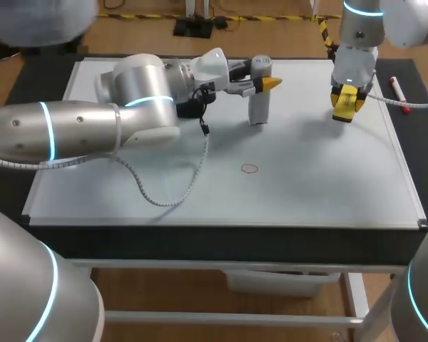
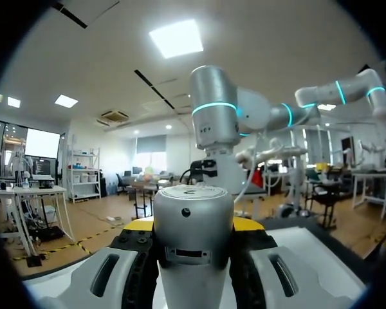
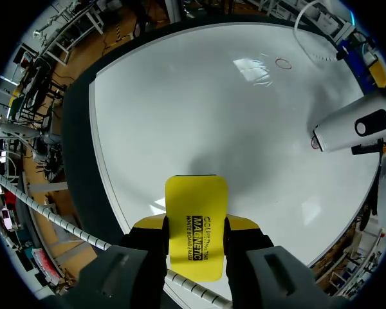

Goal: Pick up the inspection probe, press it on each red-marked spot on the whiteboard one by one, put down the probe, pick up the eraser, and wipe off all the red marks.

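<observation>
The grey-white inspection probe point(image 1: 259, 100) stands upright at the back middle of the whiteboard point(image 1: 321, 185), its lower end on or just above the board. My left gripper point(image 1: 262, 83) is shut on its upper part; in the left wrist view the probe point(image 2: 193, 238) fills the space in my left gripper point(image 2: 193, 226). My right gripper point(image 1: 347, 105) hangs over the board's back right, shut on the yellow eraser point(image 1: 347, 100), which also shows in the right wrist view point(image 3: 196, 206) within that gripper point(image 3: 195, 225). A small red circle point(image 1: 250, 169) point(image 3: 283, 63) is drawn mid-board, in front of the probe.
A red marker pen point(image 1: 399, 94) lies by the board's right edge, to the right of my right gripper. My left arm's white cable point(image 1: 172, 194) loops down onto the board's left half. The board's dark frame point(image 1: 221, 231) runs along the front.
</observation>
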You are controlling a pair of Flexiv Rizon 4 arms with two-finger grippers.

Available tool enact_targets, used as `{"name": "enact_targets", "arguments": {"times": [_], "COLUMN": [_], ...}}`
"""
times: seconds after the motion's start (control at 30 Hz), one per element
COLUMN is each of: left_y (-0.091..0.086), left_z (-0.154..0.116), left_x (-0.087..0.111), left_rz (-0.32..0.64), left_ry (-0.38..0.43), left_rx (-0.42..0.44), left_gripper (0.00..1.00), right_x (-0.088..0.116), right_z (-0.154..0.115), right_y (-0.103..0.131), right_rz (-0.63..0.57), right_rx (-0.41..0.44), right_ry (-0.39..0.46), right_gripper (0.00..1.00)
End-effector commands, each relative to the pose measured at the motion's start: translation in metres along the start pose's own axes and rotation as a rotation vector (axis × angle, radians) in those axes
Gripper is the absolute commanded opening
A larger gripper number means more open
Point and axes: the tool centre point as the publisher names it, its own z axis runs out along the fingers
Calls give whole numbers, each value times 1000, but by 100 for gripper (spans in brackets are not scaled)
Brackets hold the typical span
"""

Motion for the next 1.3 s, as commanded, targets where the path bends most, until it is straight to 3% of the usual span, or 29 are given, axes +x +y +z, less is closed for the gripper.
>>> {"name": "enact_targets", "arguments": {"times": [0.03,0.5,0.9,1.3], "left_y": [-18,-56,-60,-57], "left_z": [-19,-66,-105,-147], "left_x": [9,40,48,43], "left_rz": [5,18,-28,-17], "left_ry": [1,36,71,109], "left_rx": [-9,-10,-3,4], "left_gripper": [0,0,0,0], "right_x": [0,0,0,0], "right_z": [0,0,0,0], "right_y": [-1,-1,-1,-1], "right_rz": [-2,-2,-2,-2], "right_rx": [1,1,1,1], "right_ry": [2,2,2,2], "right_gripper": [0,0,0,0]}}
